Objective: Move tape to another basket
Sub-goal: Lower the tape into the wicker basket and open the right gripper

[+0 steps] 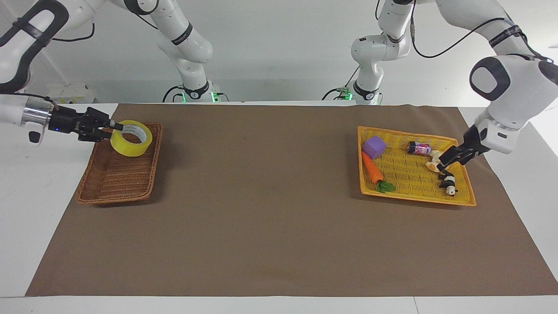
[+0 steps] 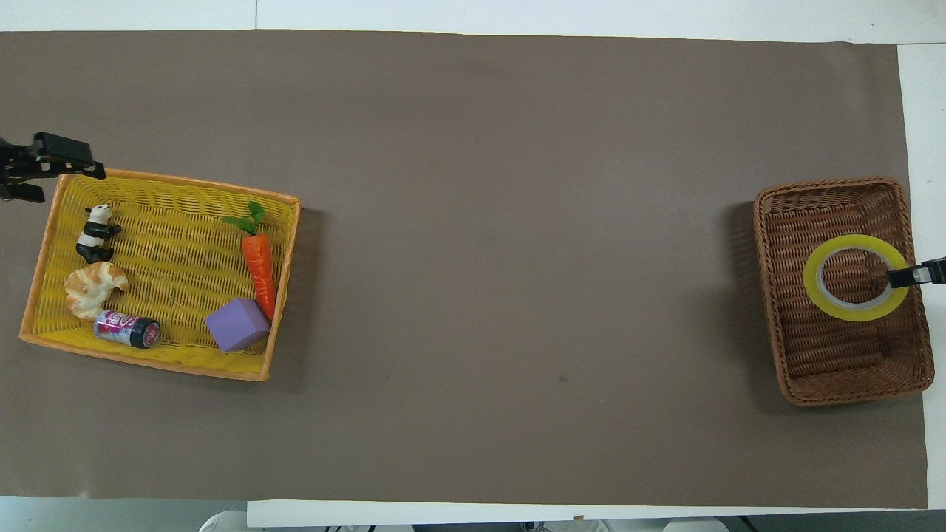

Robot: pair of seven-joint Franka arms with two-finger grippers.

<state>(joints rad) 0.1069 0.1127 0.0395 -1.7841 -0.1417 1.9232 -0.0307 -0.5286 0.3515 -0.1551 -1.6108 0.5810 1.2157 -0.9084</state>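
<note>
Our right gripper has its jaws clamped on the wall of the tape, one finger over the upper flat side and one under the lower flat side of the glossy, translucent yellow band, so the wide ring hangs tilted in the air over the dark brown wicker basket at the right arm's end of the counter. From overhead the tape sits over the middle of that basket, a rectangular tray of tight brown weave with raised sides and a braided rim, and only the tip of the right gripper shows at the picture's edge. Our left gripper hovers over the outer corner of the flat, bright yellow woven basket at the left arm's end; its black jaws are in view and fully open. Below them lie a pale, ridged croissant and a small black-and-white panda figure. The same basket holds a small dark can with a pink label lying on its side, a matte purple cube and a plush orange carrot with green leaves. Both baskets rest on a smooth brown mat spread over the white counter.
</note>
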